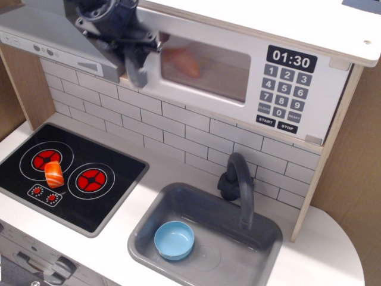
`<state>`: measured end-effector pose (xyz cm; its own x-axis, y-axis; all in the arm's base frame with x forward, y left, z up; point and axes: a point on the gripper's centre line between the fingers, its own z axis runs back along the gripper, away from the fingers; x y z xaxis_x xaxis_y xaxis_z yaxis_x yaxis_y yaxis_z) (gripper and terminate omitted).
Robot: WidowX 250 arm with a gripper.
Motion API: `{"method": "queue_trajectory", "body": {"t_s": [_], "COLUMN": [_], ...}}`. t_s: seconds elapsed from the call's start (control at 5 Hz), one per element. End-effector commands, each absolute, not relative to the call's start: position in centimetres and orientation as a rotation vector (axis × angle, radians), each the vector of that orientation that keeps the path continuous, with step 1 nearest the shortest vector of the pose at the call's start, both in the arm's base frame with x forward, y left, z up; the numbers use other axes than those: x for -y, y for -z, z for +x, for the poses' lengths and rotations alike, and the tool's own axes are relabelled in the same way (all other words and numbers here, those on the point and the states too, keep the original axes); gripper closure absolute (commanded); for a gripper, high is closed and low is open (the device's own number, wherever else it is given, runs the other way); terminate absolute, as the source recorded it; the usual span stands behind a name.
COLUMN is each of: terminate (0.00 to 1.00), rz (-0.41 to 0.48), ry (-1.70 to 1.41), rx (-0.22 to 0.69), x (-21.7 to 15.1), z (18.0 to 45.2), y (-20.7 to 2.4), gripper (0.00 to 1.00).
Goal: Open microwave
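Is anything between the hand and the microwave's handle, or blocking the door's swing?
Nothing visible. The hand is already at the grey bar handle on the microwave door's left edge, and the space in front of the door looks open.
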<state>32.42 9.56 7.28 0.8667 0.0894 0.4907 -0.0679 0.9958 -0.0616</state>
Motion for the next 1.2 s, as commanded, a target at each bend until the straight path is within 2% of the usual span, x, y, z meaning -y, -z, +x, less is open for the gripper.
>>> {"method": "queue_trajectory", "body": {"t_s": [0.0, 0.2, 0.4, 0.6, 1.0], "terminate": [0.0, 0.0, 0.0, 0.0, 0.0], "rz": [-0.069, -0.132, -0.137, -0.092, -0.037], "ry": [0.052, 0.159, 0.128, 0.025, -0.277], "rx": [0.408, 0.186, 0.096, 0.082, 0.239], "x": [-7.8, -6.2, -7.0, -10.6, -19.9], "z": [26.5, 21.8, 17.5, 18.5, 25.0], "y": [-8.1, -8.3, -8.5, -8.4, -8.2], "gripper": [0.0, 0.0, 0.0, 0.0, 0.0]}}
